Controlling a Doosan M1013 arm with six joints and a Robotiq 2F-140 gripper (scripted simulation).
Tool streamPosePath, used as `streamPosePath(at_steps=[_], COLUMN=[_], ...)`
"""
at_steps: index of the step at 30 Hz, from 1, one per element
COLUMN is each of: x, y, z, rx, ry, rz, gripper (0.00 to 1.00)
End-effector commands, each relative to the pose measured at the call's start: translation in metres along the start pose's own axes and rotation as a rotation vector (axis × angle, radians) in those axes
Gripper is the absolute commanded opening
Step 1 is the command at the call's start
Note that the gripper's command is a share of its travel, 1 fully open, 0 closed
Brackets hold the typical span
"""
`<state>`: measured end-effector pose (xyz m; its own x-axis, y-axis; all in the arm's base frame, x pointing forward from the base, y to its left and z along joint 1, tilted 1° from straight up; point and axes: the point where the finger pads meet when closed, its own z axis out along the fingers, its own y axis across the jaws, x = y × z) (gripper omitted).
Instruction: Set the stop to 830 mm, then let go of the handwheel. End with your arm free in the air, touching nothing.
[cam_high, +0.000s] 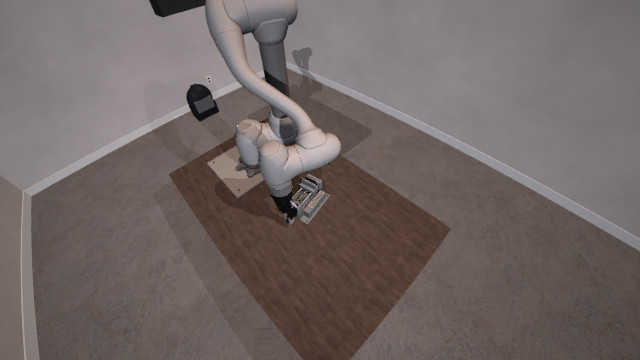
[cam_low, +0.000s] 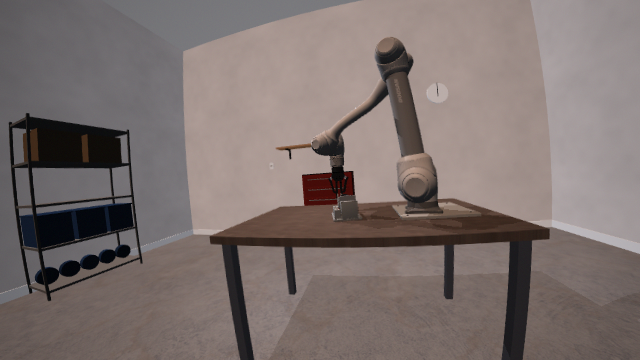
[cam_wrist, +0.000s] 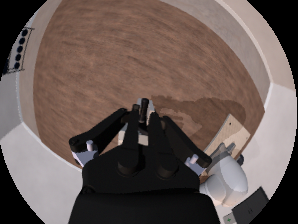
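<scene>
Exterior view, pincer (cam_low: 338, 192) clamping handwheel (cam_wrist: 143, 107), red cabinet (cam_low: 316, 189) behind

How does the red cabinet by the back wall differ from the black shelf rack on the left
The red cabinet is low, closed-fronted and largely hidden behind the table. The shelf rack is tall, an open black frame in full view, holding brown boxes, blue bins and dark round objects. Both stand on the floor against walls.
</scene>
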<state>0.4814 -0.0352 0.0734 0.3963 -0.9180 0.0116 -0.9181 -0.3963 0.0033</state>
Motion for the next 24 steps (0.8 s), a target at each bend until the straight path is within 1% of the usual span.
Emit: streamPosePath(at_steps=[1,24], x=[0.000,0.000], y=[0.000,0.000], z=[-0.001,-0.012], rx=[0.000,0.000], ry=[0.000,0.000], rz=[0.000,0.000], gripper=[0.04,0.04])
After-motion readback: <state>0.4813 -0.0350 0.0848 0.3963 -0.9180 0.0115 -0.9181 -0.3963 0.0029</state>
